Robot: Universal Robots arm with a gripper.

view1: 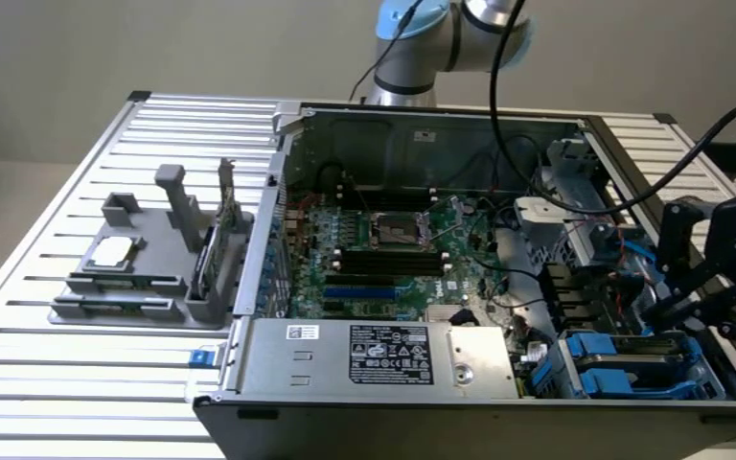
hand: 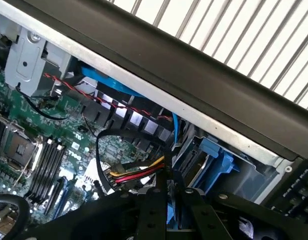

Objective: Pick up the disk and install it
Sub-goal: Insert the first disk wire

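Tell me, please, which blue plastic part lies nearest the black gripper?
The blue plastic drive carriers inside the open computer case, at the exterior view's right, next to the black gripper; the small blue tab sits outside the case's opposite corner.

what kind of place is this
Probably a robotics lab bench set up for PC assembly: an open computer tower with its motherboard exposed lies on a slotted metal table, and a robot arm stands by it.

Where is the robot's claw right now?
The gripper is at the exterior view's right, inside the open computer case, just above the blue drive bays.
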